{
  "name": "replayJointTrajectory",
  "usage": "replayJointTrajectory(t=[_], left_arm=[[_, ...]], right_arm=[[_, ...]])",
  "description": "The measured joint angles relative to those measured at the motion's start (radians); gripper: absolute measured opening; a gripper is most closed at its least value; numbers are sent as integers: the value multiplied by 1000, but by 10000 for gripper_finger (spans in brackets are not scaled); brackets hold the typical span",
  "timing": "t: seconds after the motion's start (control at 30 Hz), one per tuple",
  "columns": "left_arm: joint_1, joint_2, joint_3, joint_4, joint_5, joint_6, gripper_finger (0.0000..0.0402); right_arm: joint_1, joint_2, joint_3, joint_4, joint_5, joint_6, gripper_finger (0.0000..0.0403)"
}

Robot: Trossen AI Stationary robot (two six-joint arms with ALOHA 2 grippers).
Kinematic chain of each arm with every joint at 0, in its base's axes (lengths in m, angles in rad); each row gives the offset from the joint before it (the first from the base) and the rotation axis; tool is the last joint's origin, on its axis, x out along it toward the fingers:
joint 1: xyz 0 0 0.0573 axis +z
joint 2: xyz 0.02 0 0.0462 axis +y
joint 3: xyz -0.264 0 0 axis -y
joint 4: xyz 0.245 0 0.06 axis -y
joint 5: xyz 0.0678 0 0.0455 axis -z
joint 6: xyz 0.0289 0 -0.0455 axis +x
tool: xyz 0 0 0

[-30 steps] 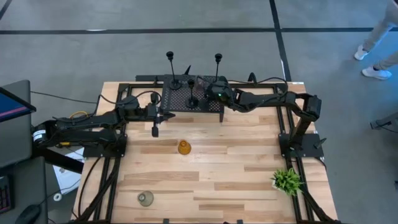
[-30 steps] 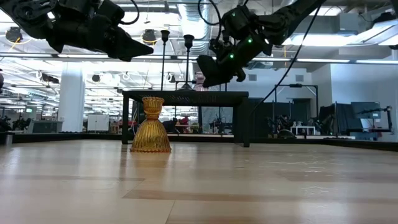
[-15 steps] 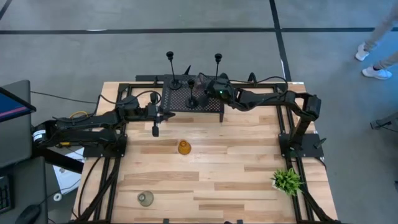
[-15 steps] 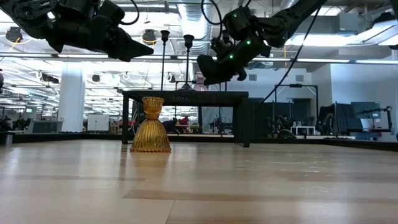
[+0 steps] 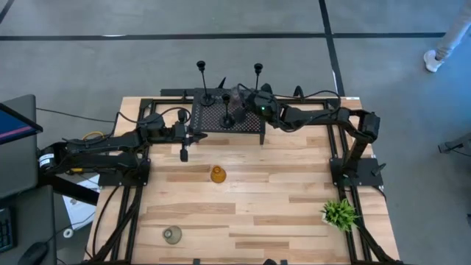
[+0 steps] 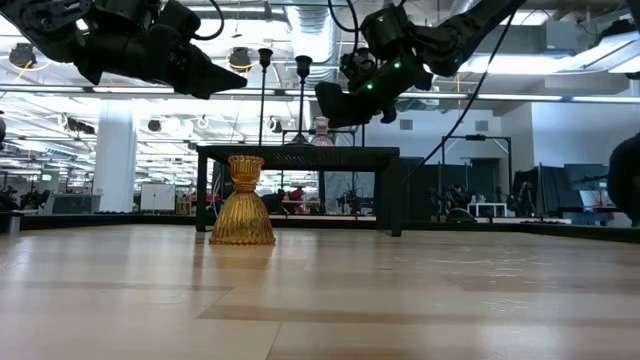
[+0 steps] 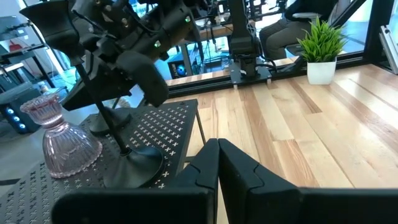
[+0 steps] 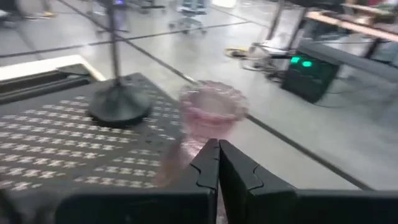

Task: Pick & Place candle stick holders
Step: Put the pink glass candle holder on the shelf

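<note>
A black perforated rack (image 5: 213,118) stands at the table's far side. On it stand three slim black holders (image 5: 228,118) and the pink holder (image 8: 211,112), each on its base. The amber holder (image 5: 218,174) stands mid-table. The grey-green one (image 5: 172,235) stands near the front left. My right gripper (image 6: 326,100) hangs shut above the rack's right part, just short of the pink holder (image 6: 320,128), with nothing between its fingers. My left gripper (image 5: 183,153) hovers shut left of the rack (image 7: 168,130), holding nothing.
A small potted plant (image 5: 338,213) stands at the table's right, toward the near edge. Black arm frames run along both table sides. Bare wood lies between the rack and the near edge, around the amber holder (image 6: 241,205).
My right gripper has tipped its shut fingertips upward a little above the rack, so that more of the pink holder shows under it in the low view. The holders have stayed where they were.
</note>
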Motion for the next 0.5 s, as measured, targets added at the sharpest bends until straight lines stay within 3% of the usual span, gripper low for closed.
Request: replayJointTrajectory(t=[0.1,0.2,0.5], left_arm=[[0,0,0,0,0,0,8],[0,0,0,0,0,0,8],[0,0,0,0,0,0,8]], right_arm=[[-9,0,0,11,-62,9,0],[-6,0,0,4,-50,17,0],[55,0,0,-27,147,26,0]])
